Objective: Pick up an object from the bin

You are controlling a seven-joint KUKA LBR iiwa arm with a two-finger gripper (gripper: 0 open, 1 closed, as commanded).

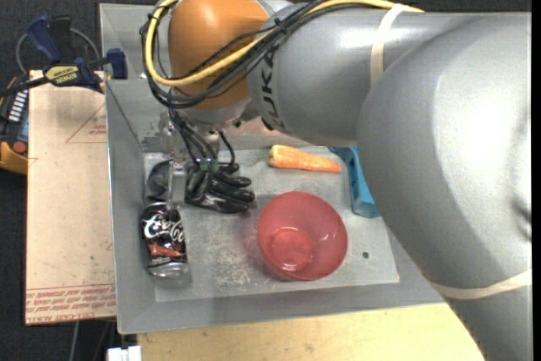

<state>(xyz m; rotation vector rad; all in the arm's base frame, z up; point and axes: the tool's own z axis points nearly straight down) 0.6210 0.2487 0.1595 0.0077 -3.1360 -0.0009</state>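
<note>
Overhead view of a grey metal bin (221,265). The robot's big grey arm (406,97) comes in from view-right and covers the bin's far-right part. An orange wrist cover (215,34) w/ yellow and black cables looped over it sits directly above the gripper (176,188). You see the gripper as a slim metal piece pointing down at the bin floor. You can't tell whether it is open or closed.

Nearest thing: a dented drink can (164,243), black w/ white and red print, lying on its side. It sits just on the camera side of the gripper tip. Its far end is touching or almost touching the tip; you can't tell which.

Just view-left of the gripper is a dark round object (157,178), partly hidden, kind unclear. Just view-right of the gripper is a black bundled item (221,190), also unclear, lying flat.

Farther view-right of the gripper, past the black item, a pink bowl (301,234) stands open side up, apart from the black item. Beyond the bowl, an orange carrot (304,159) lies flat. A blue flat piece (362,182) lies at the carrot's far tip, partly under the arm.

Edges and room: the bin's sloped wall (125,182) is near the gripper on its view-left, w/ only the dark round object and the can btwn. Bare floor shows btwn can and bowl, on the gripper's camera side and to view-right.
</note>
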